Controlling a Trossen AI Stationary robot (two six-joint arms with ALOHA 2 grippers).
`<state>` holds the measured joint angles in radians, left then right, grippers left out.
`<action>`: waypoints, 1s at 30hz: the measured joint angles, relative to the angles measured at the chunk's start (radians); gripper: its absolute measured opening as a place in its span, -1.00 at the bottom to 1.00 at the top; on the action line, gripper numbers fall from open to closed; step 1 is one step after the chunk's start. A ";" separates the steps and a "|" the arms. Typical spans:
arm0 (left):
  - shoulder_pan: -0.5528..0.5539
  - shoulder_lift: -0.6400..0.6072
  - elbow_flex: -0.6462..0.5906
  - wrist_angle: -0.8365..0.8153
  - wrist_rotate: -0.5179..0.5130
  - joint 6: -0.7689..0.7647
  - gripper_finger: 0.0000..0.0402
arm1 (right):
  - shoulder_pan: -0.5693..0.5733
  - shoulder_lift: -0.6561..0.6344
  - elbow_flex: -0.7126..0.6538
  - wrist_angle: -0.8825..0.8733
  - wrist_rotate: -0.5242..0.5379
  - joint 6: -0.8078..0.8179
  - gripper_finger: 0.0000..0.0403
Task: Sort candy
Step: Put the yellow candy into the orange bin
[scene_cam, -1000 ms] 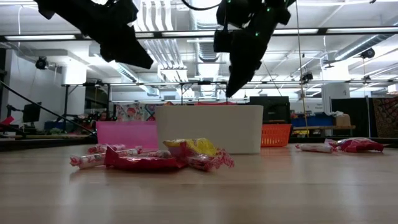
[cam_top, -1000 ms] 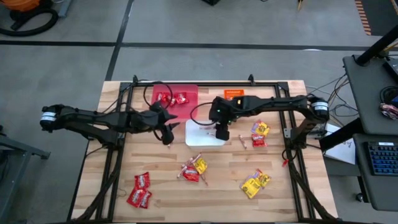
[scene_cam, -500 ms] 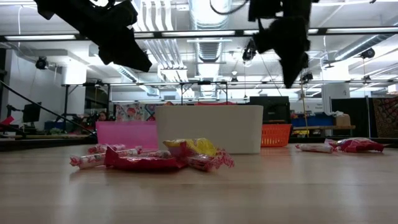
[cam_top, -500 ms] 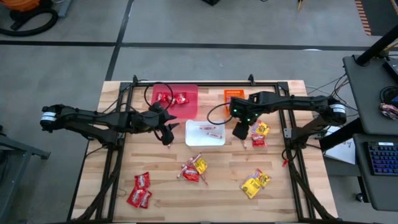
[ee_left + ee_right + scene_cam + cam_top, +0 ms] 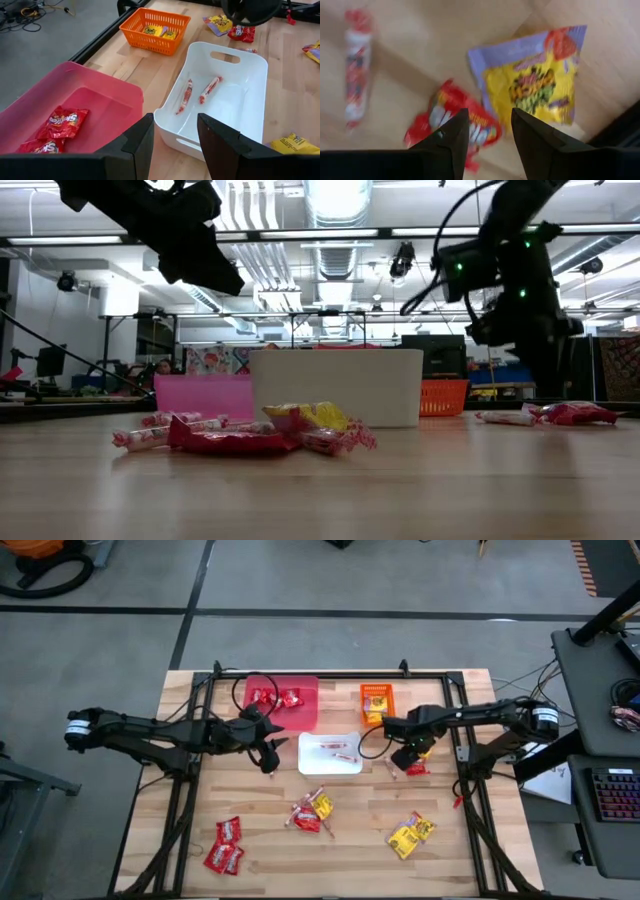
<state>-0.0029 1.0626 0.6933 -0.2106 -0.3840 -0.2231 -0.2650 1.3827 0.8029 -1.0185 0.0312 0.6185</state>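
Observation:
My right gripper (image 5: 490, 135) is open and points down just above a shiny red packet (image 5: 455, 125). Beside that packet lie a yellow packet (image 5: 535, 85) and a red-and-white stick (image 5: 355, 70), all flat on the wood at the table's right (image 5: 415, 760). My left gripper (image 5: 175, 145) hangs open and holds nothing. It is left of the white bin (image 5: 350, 768), which holds two sticks (image 5: 200, 90). More candy lies in a middle pile (image 5: 310, 812), a near-left group of three red packets (image 5: 225, 845) and near-right yellow packets (image 5: 410, 832).
The pink-red bin (image 5: 305, 710) with red packets and the orange bin (image 5: 376, 700) with yellow packets stand at the far edge. A dark metal frame (image 5: 462, 755) runs along the table's sides. Bare wood lies between the candy piles.
My right gripper has left the space over the white bin and gone toward the table's right edge and down. It rolled its wrist on the way and now points down over the candy there. My left arm has kept still.

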 joint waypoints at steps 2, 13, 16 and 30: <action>0.000 0.000 0.000 0.001 0.000 0.000 -0.33 | -0.002 0.001 -0.022 0.046 0.045 0.027 -0.30; 0.000 0.000 0.000 0.009 0.000 0.004 -0.33 | -0.008 0.007 -0.063 0.123 0.155 0.032 -0.30; 0.000 0.000 0.000 0.013 0.000 0.004 -0.33 | -0.016 0.011 -0.101 0.179 0.153 0.029 -0.30; 0.000 0.000 0.000 0.059 -0.001 0.036 -0.33 | -0.022 0.011 -0.181 0.319 0.160 -0.009 -0.56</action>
<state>-0.0029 1.0626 0.6933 -0.1519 -0.3848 -0.1872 -0.2870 1.3941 0.6220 -0.6994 0.1909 0.6098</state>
